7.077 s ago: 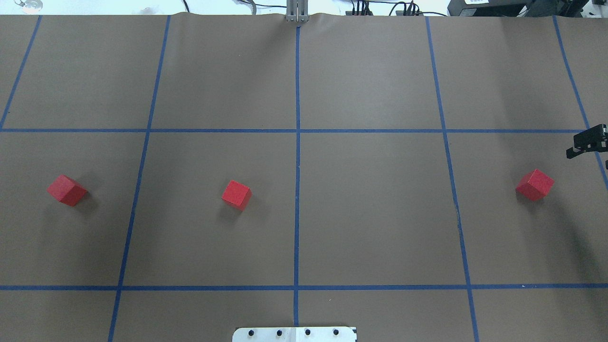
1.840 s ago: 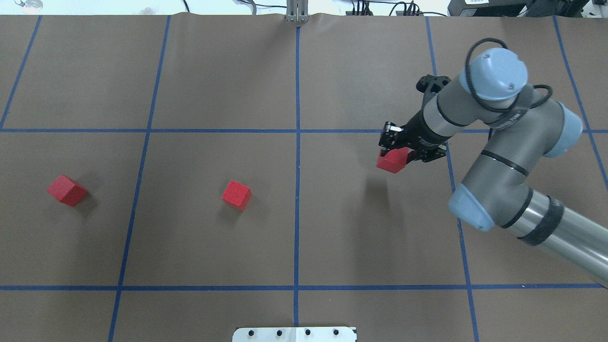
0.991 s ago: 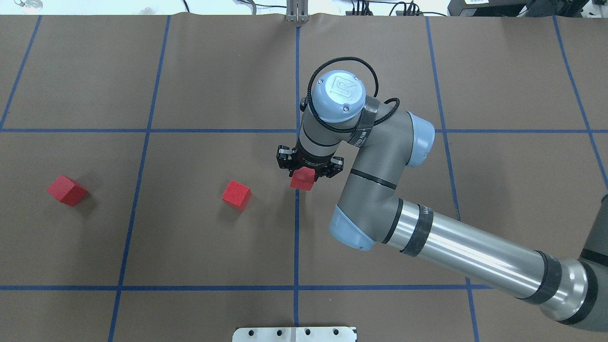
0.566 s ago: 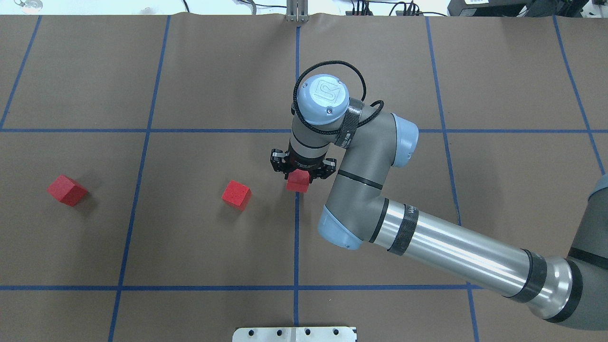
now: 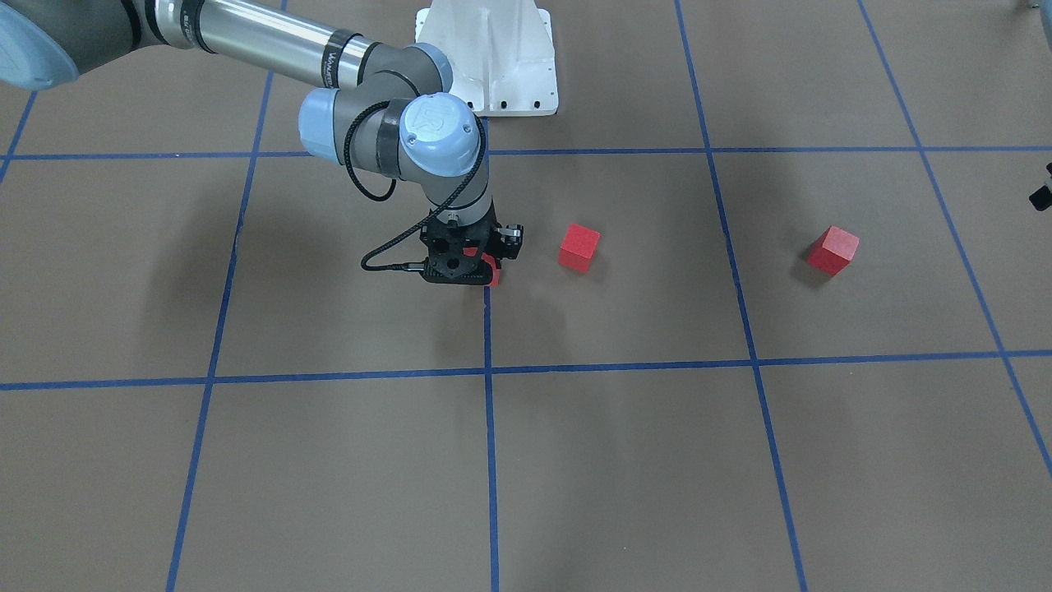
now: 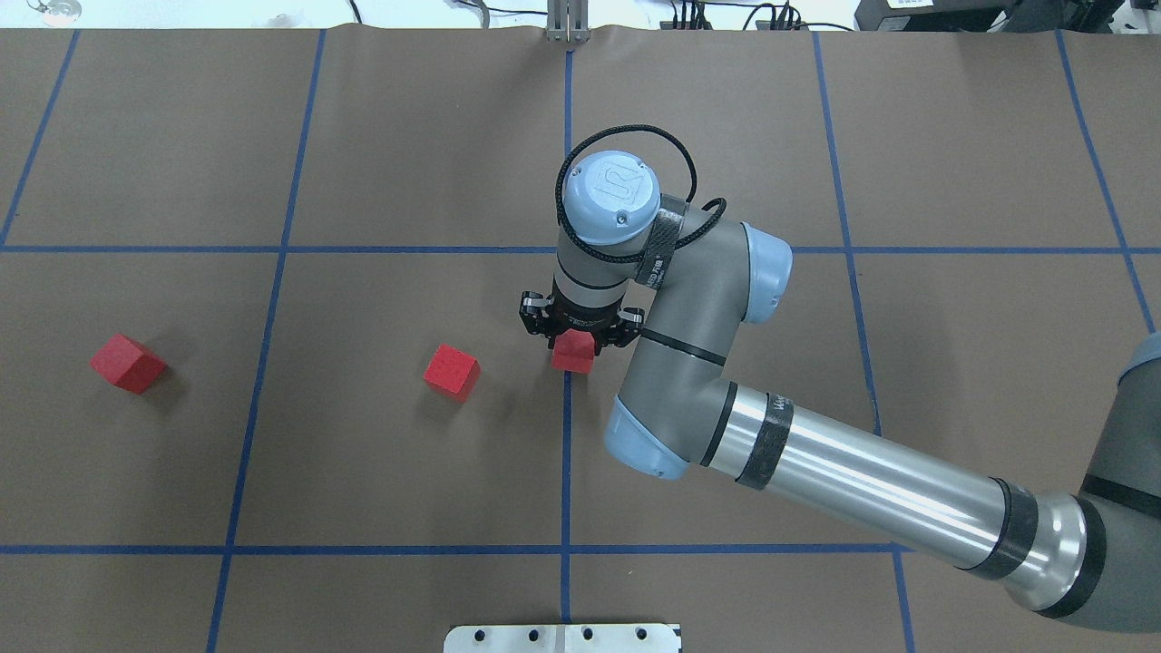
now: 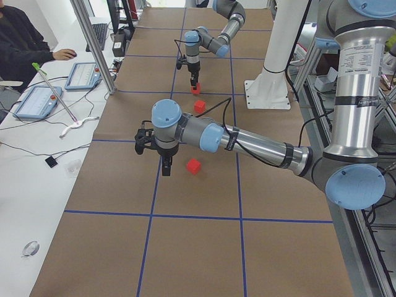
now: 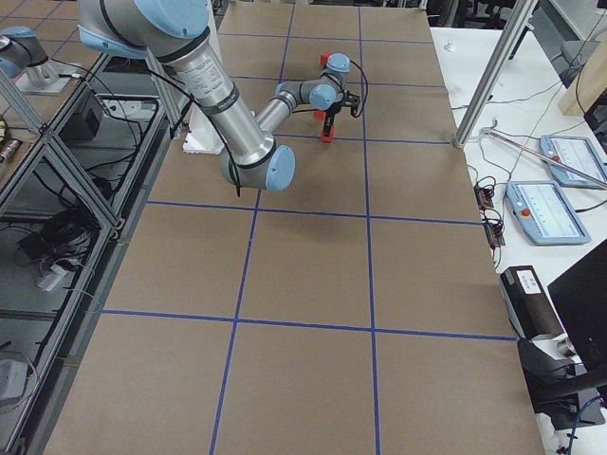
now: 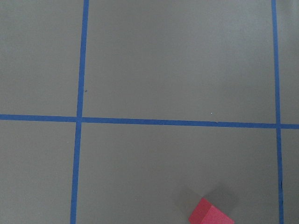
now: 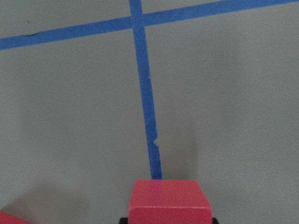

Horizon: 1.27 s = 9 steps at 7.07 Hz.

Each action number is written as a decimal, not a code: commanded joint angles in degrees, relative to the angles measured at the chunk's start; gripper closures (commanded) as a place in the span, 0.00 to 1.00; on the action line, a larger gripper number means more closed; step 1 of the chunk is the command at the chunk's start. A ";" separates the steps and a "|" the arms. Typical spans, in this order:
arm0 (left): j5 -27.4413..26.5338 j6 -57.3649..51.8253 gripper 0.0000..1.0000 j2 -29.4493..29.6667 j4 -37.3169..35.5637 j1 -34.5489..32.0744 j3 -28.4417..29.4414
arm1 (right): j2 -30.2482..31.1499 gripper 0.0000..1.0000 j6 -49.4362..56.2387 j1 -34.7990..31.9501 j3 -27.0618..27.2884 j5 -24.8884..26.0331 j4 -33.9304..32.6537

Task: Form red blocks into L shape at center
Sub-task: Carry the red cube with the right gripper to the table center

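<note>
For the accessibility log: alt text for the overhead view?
The right gripper holds a red block at the middle blue line. To its left lie the nearer block and, well apart, the farther block.

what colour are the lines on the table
The lines are blue, on a brown table; the overhead view shows them best.

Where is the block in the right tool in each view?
Front-facing: held block, left of centre, mostly hidden.
Overhead: held block, dead centre.
Exterior left: held block, far end, top middle.
Exterior right: held block, upper middle.
Left wrist: not in it; the left block shows instead.
Right wrist: held block, bottom centre.
Shared landmark: the middle blue line, which it sits over.
</note>
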<state>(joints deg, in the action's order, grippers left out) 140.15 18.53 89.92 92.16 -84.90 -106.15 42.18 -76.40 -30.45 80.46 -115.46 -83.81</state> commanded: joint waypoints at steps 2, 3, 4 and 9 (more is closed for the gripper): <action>0.12 -0.08 0.00 0.08 -0.05 0.00 -0.02 | -0.25 1.00 1.86 0.66 -0.04 1.73 -0.12; 0.12 -0.08 0.00 0.08 0.04 -0.09 -0.02 | -0.43 1.00 2.13 0.66 -0.04 1.73 -0.12; 0.12 0.01 0.00 0.08 -0.05 0.00 -0.02 | -0.25 1.00 2.22 0.75 -0.04 2.08 -0.12; 0.12 0.01 0.00 0.08 -0.05 -0.09 -0.11 | -0.34 1.00 2.31 0.92 -0.04 2.34 -0.12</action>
<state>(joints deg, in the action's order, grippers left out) 140.27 18.55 90.00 92.11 -84.99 -106.24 41.80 -74.10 -29.54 80.42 -113.19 -83.94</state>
